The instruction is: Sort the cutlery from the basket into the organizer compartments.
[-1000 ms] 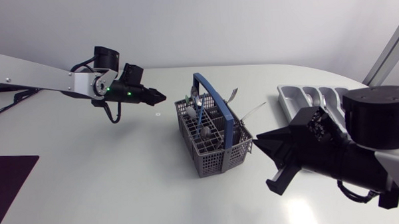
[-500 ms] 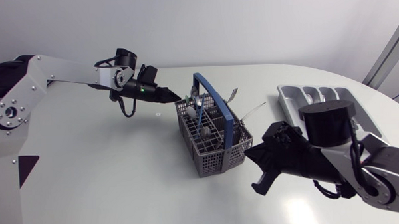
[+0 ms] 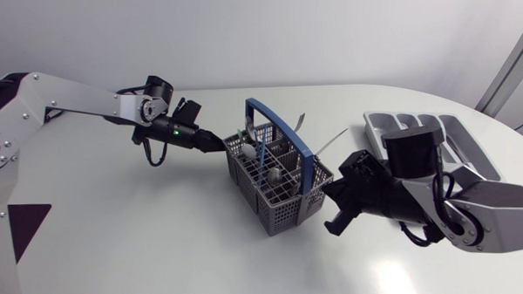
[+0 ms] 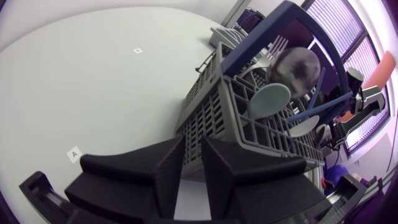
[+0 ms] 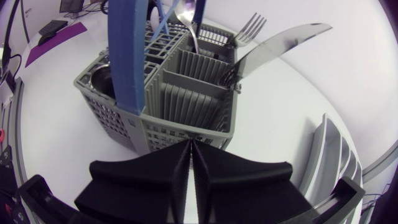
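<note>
The left arm (image 3: 72, 101) comes in from nine o'clock. The left gripper (image 3: 214, 145) sits at the basket's ten o'clock, its tip at the left rim. Whether it touches the rim I cannot tell. In the left wrist view this gripper (image 4: 193, 169) is released: its fingers (image 4: 163, 177) stand a narrow slit apart with the basket's mesh wall and table (image 4: 93, 81) showing between them. Two small white tags (image 4: 74, 151) lie on the table beside it, well apart from each other.

The basket (image 3: 281, 218) stands mid-table. It is a grey mesh box with inner dividers and a blue handle (image 3: 283, 144) arching over it. Inside, a pale green spoon (image 4: 268, 99) leans next to a steel spoon (image 4: 298, 62). At the basket's far corner, toward one o'clock, a fork (image 5: 252, 28) and a knife (image 5: 280, 43) stick out over the rim.

The right gripper (image 3: 330, 210) is at the basket's four o'clock, just beside the corner, and the mesh wall is straight ahead of it. It is clenched on nothing, with its fingers (image 5: 214, 174) pressed together.

The organizer (image 3: 378, 125), a grey tray with long compartments, lies at the basket's two o'clock. The right arm (image 3: 473, 209) partly covers it.
</note>
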Action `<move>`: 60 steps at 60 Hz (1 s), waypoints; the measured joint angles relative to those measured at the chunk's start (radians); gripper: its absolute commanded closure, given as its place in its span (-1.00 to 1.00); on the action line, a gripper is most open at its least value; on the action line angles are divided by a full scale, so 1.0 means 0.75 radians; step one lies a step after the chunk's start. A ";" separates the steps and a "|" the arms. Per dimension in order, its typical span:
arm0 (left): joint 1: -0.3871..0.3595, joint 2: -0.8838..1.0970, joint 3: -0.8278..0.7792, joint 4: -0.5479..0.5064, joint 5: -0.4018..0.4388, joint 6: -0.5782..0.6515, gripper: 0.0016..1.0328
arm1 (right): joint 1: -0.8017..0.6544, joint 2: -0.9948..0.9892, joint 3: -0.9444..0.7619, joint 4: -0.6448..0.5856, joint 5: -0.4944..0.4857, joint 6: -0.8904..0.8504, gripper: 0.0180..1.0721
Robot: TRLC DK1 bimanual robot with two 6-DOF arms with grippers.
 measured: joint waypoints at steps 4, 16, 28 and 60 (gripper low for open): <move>0.011 -0.039 -0.058 -0.003 0.000 0.034 0.58 | -0.009 0.030 0.017 0.019 0.019 0.001 0.81; 0.025 -0.192 -0.264 -0.021 -0.001 0.116 0.58 | -0.030 0.098 0.079 0.024 0.047 0.001 0.81; 0.068 -0.354 -0.489 -0.044 0.001 0.199 0.58 | -0.039 0.221 0.173 0.066 0.061 0.001 0.81; 0.188 -0.678 -0.812 -0.044 0.046 0.318 0.58 | -0.103 0.281 0.301 0.114 0.009 0.002 0.81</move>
